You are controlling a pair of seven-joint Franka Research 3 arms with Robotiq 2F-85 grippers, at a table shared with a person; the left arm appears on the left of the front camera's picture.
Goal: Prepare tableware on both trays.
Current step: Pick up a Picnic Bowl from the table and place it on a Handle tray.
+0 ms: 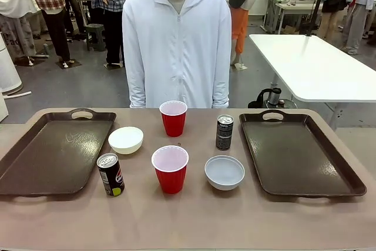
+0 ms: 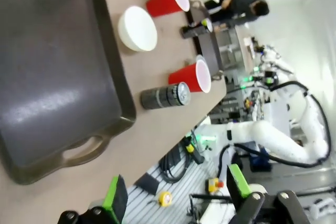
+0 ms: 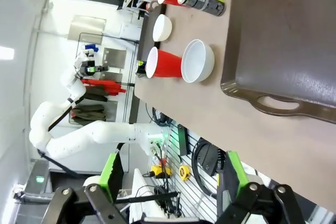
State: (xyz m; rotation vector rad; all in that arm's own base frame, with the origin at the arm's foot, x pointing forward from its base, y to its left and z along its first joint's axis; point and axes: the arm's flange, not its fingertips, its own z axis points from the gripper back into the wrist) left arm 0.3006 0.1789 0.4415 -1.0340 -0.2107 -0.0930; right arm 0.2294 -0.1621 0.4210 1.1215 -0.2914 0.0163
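Both trays are bare and nothing's loaded yet, so I'd call this the very start: picking the first piece. My left gripper (image 2: 176, 192) and right gripper (image 3: 172, 170) both have their green pads spread wide with nothing between them, hovering out past the table's near edge.

From the front cam, the left tray (image 1: 35, 163) sits at 9 o'clock and the right tray (image 1: 305, 168) at 3. All six pieces are bunched between them:
- far cup (image 1: 173, 117) at 12
- near cup (image 1: 170, 170) at 6
- left bowl (image 1: 126, 140) at 10
- left can (image 1: 110, 174) at 8, just beside the tray's corner
- right can (image 1: 224, 132) at 2
- right bowl (image 1: 224, 172) at 4

On the left wrist cam the left can is at 12 o'clock from the gripper, well apart. On the right one the right bowl is at 12.

Next move, I reckon, is each arm reaching for its nearest piece. That can's slim, so it needs a square approach or it tips.
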